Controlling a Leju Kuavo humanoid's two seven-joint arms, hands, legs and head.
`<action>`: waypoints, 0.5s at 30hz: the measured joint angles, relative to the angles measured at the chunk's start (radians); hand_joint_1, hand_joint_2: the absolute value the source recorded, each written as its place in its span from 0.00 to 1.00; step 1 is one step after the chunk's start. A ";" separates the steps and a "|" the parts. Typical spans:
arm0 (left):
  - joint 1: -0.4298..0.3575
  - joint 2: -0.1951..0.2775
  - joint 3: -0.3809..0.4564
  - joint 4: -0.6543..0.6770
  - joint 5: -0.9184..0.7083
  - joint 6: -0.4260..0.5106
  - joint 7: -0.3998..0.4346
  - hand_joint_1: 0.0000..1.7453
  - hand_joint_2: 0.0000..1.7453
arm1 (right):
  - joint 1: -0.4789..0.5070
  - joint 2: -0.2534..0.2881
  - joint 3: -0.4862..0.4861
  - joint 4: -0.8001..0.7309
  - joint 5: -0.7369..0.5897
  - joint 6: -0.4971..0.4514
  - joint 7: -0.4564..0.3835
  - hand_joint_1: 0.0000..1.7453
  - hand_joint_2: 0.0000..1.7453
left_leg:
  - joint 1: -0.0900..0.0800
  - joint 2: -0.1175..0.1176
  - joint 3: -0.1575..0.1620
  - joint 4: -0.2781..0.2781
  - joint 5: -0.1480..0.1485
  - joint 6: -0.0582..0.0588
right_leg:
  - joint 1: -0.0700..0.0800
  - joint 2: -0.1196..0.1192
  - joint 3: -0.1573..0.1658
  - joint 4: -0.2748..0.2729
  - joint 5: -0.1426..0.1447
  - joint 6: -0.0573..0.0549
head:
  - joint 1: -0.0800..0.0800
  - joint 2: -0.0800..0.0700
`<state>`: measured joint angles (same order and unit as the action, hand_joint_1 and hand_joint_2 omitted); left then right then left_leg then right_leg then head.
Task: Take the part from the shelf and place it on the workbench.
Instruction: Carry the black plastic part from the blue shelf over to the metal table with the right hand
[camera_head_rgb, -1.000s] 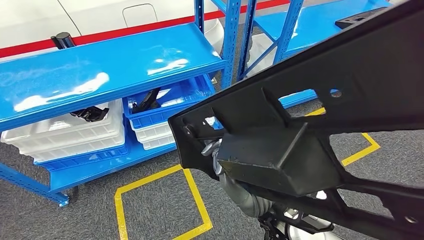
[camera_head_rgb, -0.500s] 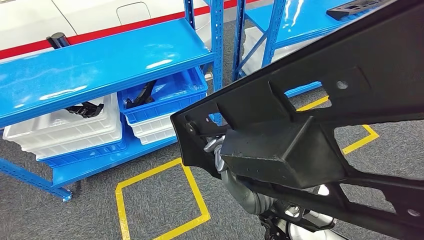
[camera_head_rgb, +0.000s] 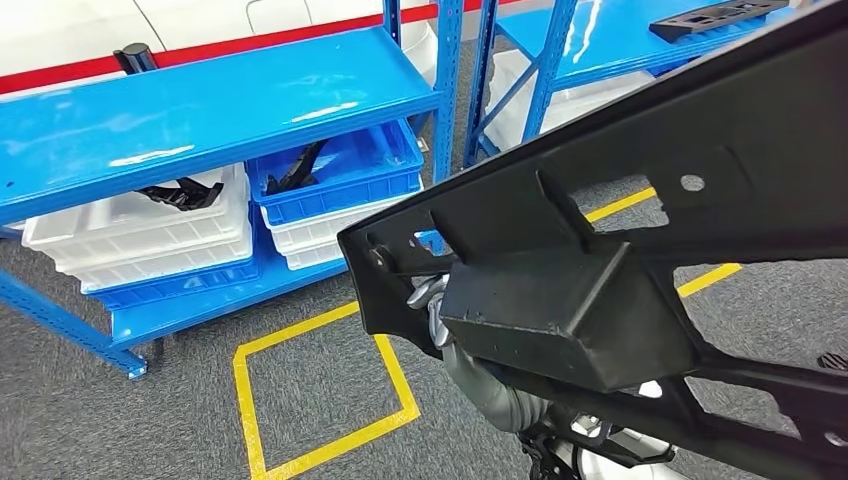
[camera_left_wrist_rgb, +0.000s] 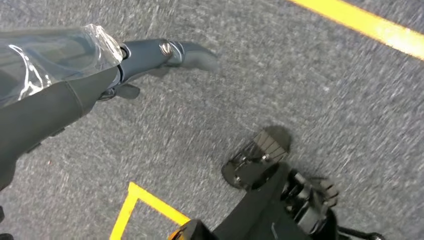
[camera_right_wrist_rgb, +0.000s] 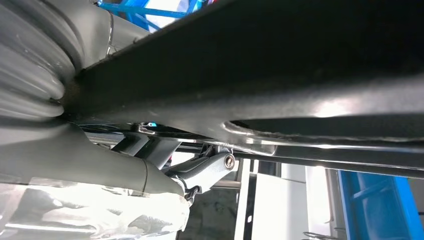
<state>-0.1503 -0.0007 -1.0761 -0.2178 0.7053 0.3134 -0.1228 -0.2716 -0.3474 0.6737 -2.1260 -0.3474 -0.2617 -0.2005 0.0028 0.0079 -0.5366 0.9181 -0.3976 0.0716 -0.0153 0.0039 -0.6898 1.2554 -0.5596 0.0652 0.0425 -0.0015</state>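
right hand grips the part, a big black plastic piece w/ ribs, cut-outs and a boxy block on its underside. in the right wrist view the grey ribbed cover and thick thumb sit tight against the part's dark bar, darker fingers tucked under its edge. from the head view the part is held up close to the camera, slanting from lower centre up to the upper right, off the shelf and above the floor; silver arm links show just beneath its block.

left hand hangs over the grey carpet, holding nothing; one dark finger points out straight, the rest hidden behind the wrist cover, so can't tell how far open it is. clear plastic wrap sits on the cover.

blue shelf rack stands at upper left in the head view, top board bare and glossy, a small black cylinder at its back edge. lower level holds white bins w/ a black piece lying in them, and beside them a blue bin stacked on white ones, also w/ a black piece inside. second blue rack at upper right carries a flat black part. yellow tape lines mark a square on the floor.
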 joint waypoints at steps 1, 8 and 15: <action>0.000 0.000 0.000 0.000 0.000 0.000 0.000 0.00 1.00 | 0.000 0.000 0.000 0.000 0.000 0.000 0.000 1.00 1.00 | 0.000 0.001 -0.010 0.001 0.008 -0.002 | 0.000 0.000 0.027 -0.017 0.020 0.000 | 0.000 0.000; 0.000 0.000 0.000 0.000 0.000 0.000 0.000 0.00 1.00 | -0.002 0.000 0.000 -0.001 0.000 -0.001 -0.001 1.00 1.00 | -0.004 0.000 -0.045 0.013 0.048 -0.037 | 0.005 0.001 0.235 -0.330 0.077 -0.030 | -0.001 0.000; 0.003 0.000 0.000 0.000 0.000 0.000 0.000 0.00 1.00 | 0.000 0.001 0.000 -0.002 0.000 -0.004 -0.001 1.00 1.00 | 0.006 -0.003 -0.145 0.333 -0.154 -0.068 | 0.004 -0.003 0.156 -0.329 0.142 -0.063 | -0.003 0.000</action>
<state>-0.1473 -0.0008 -1.0761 -0.2178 0.7053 0.3136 -0.1232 -0.2712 -0.3468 0.6733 -2.1279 -0.3470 -0.2654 -0.2019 0.0091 0.0053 -0.6815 1.2509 -0.5515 0.0041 -0.0115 0.0007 -0.5339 0.9262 -0.4178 0.0019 0.0395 -0.0013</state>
